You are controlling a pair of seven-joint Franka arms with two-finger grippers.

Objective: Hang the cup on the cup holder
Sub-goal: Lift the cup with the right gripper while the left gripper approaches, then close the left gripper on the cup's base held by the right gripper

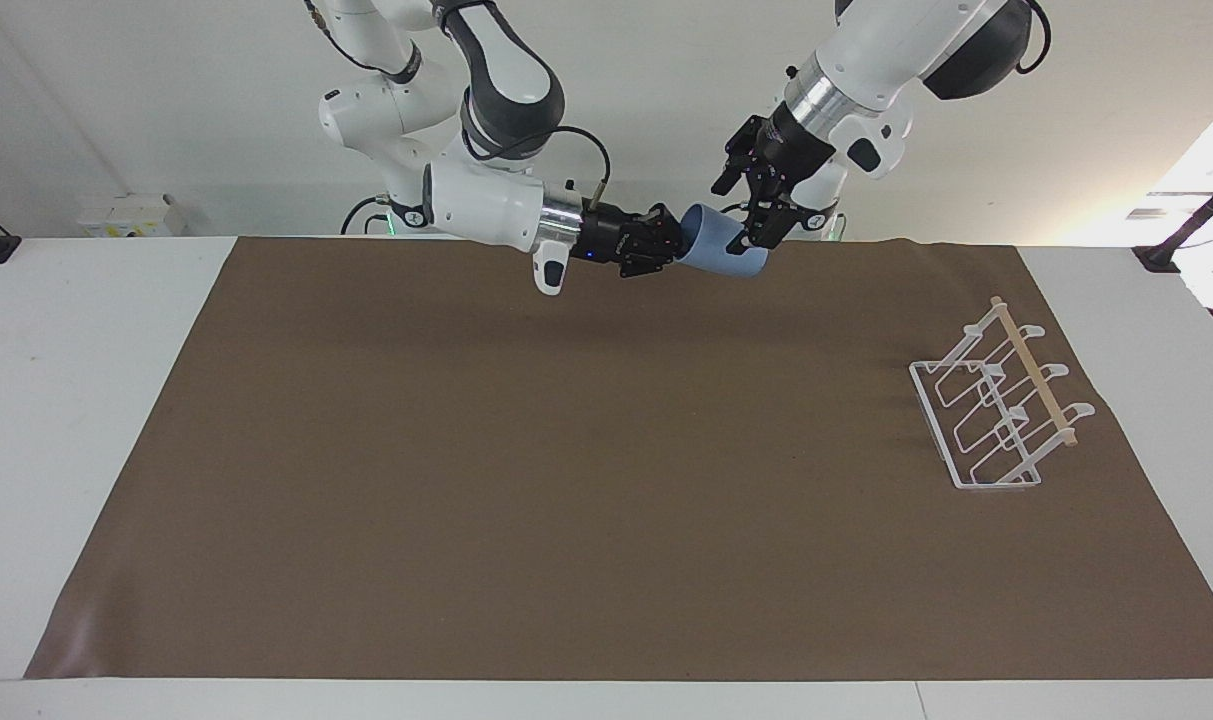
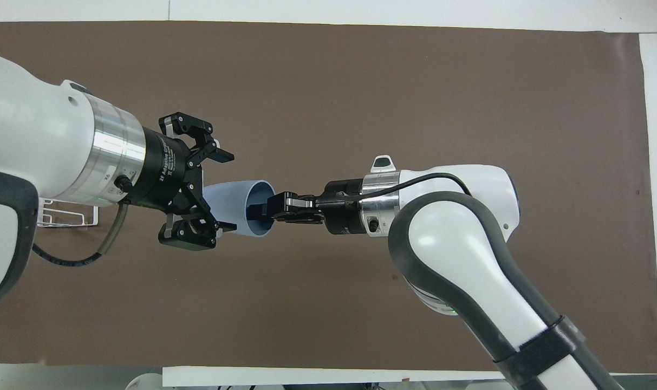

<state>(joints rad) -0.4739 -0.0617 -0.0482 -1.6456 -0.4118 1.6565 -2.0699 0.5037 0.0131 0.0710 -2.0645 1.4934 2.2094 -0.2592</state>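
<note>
**A:** Where is the light-blue cup seen?

**B:** It is held up in the air, over the middle part of the brown mat, about midway between the two arms. It is tipped on its side. Nothing can be seen in it but one finger of the right gripper.

**A:** How is it held?

**B:** The right gripper's fingers are pinched tight on the cup's rim, one inside the mouth and one outside. The cup's mouth is turned toward the right arm, and its bottom is pointed toward the left arm.

**A:** And the left gripper?

**B:** Its fingers are spread wide apart. The bottom part of the cup is seen between them. Whether the cup is touched by them cannot be told.

**A:** How are the arms set?

**B:** The right arm is stretched out almost flat, toward the left arm. The left arm is brought down at a slant, so the two grippers are met nose to nose.

**A:** Where is the white wire cup holder?

**B:** It is stood on the mat at the left arm's end of the table, well apart from the cup. Nothing is hung on its loops. A wooden stick is laid along its top.
</note>
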